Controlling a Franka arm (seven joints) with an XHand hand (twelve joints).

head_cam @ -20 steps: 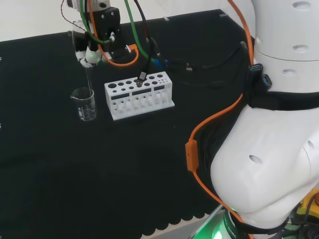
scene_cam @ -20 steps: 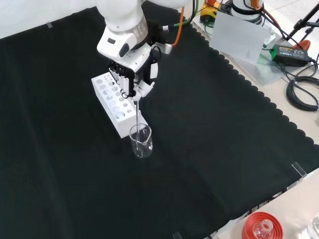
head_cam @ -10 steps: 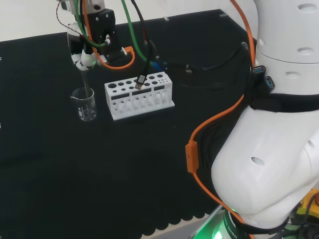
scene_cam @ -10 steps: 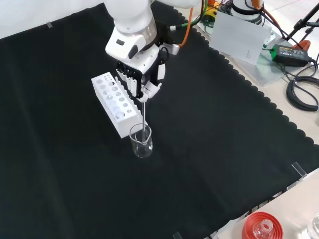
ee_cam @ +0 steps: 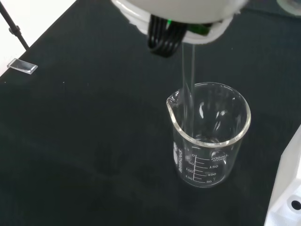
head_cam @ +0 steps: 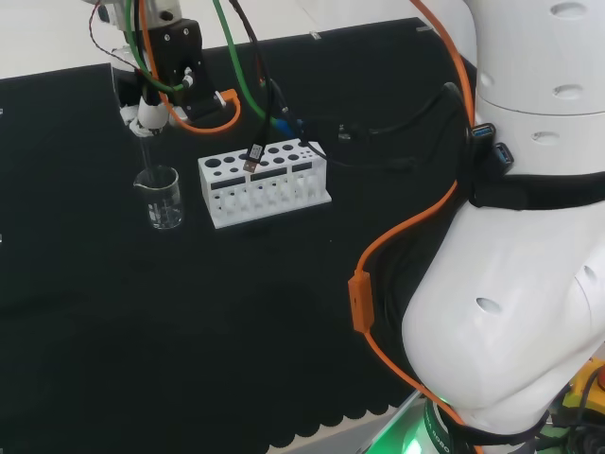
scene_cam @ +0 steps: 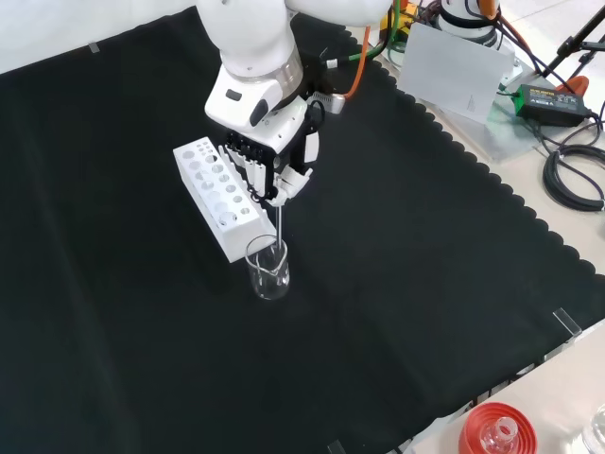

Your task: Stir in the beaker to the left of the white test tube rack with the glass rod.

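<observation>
The fingers (scene_cam: 257,170) were curled around the top of a glass rod (scene_cam: 280,227), held by the hand (scene_cam: 274,165). Below the fingers, the rod hung down with its lower end inside a clear beaker (scene_cam: 267,269) standing on the black cloth (scene_cam: 425,284). Just beside the beaker and well below the fingers, off to the side, stood the white rack (scene_cam: 213,194).

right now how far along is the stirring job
Done: the hand holds the glass rod, and the rod's lower end sits inside the beaker beside the white test tube rack; the wrist view shows the rod passing below the rim. In hand: the stirring itself, rod in the glass. Left: finishing the stir and lifting the rod out. Whether the beaker holds liquid is hard to tell.
</observation>
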